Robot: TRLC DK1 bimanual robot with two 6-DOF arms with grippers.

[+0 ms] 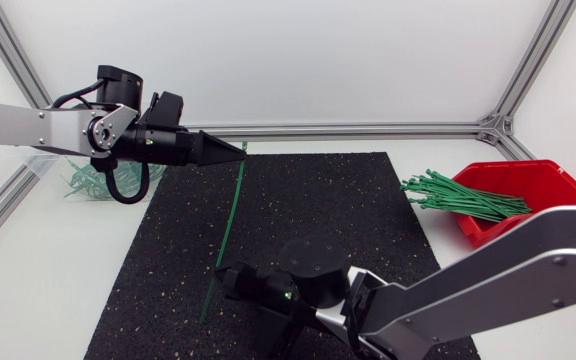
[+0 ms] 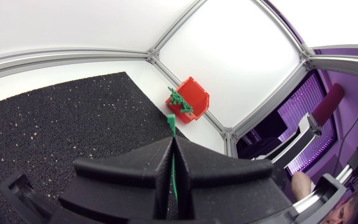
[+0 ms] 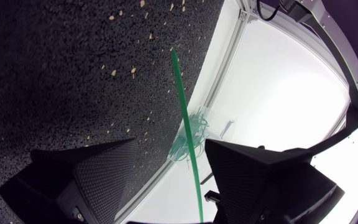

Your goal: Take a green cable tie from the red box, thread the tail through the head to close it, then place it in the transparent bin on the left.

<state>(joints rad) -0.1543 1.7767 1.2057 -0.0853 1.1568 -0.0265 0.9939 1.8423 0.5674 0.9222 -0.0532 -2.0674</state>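
White tabletop carrying a black mat. My left hand, the nearer to the head end, is clenched on the green cable tie. The tie's long axis runs down the mat to my right hand, which is released, the tail passing between its fingers

The long thin green plastic cable tie is straight, not looped, its far end pinched in the left tool. More green ties poke out of the red plastic box at the right.
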